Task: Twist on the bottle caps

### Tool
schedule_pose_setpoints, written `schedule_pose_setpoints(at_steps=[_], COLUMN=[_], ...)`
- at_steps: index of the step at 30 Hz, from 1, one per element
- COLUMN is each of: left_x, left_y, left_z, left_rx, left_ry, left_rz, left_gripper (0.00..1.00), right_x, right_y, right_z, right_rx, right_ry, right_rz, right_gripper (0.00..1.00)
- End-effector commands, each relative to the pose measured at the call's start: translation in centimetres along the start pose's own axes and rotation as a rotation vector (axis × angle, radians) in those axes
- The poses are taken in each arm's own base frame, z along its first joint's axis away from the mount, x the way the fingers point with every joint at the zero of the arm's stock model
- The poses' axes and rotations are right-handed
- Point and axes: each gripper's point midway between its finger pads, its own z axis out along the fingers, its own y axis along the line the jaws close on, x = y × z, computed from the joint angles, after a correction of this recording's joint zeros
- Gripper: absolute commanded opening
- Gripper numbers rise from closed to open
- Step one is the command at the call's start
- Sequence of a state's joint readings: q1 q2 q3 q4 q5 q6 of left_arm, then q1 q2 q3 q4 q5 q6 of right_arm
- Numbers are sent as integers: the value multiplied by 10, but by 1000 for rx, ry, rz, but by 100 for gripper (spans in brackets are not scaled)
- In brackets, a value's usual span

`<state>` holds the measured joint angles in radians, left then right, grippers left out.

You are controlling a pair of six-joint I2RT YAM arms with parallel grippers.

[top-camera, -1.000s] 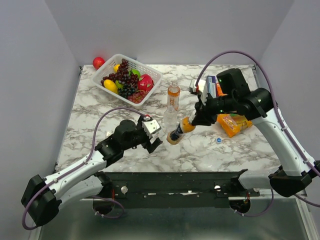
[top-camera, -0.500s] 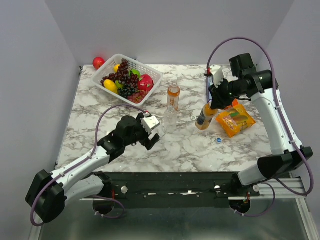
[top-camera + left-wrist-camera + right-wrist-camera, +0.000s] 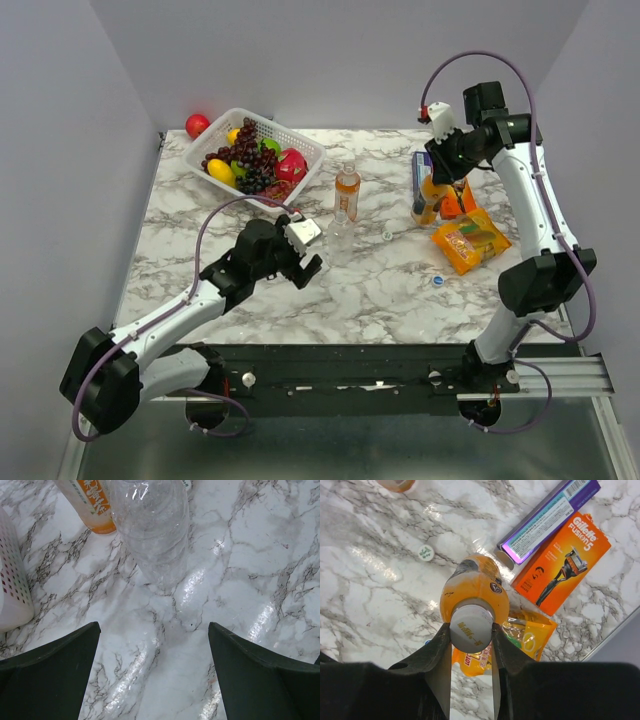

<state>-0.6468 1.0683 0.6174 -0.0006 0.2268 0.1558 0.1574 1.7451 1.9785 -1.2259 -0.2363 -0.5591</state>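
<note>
Right gripper (image 3: 471, 630) is clamped on the white cap (image 3: 471, 628) of an orange-drink bottle (image 3: 475, 587) at the table's far right, beside the razor box (image 3: 563, 562). Left gripper (image 3: 152, 625) is spread wide and empty, facing the clear bottle (image 3: 155, 525). White basket (image 3: 300, 140) holds grapes and other fruit.

The white-shelled left arm (image 3: 160, 328) and right arm (image 3: 535, 205): bulky black joints, a thin purple cable (image 3: 481, 54) apiece, and dark wedge-shaped fingers (image 3: 50, 680).
</note>
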Motion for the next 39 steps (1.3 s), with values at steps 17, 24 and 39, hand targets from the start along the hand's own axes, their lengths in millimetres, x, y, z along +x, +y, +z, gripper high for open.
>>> schedule_pose_setpoints(at_steps=[17, 24, 39], left_x=[-17, -13, -11], left_y=[11, 10, 9], left_z=[5, 6, 8], left_rx=[3, 7, 18], left_ry=[-4, -1, 6], left_rz=[11, 1, 0], left_gripper=[99, 99, 99], right_x=[-6, 2, 17], right_y=[-31, -14, -13], right_z=[7, -10, 8], right_rx=[17, -20, -19], right_ry=[-33, -32, 3], right_rz=[23, 7, 38], right_gripper=[2, 2, 8])
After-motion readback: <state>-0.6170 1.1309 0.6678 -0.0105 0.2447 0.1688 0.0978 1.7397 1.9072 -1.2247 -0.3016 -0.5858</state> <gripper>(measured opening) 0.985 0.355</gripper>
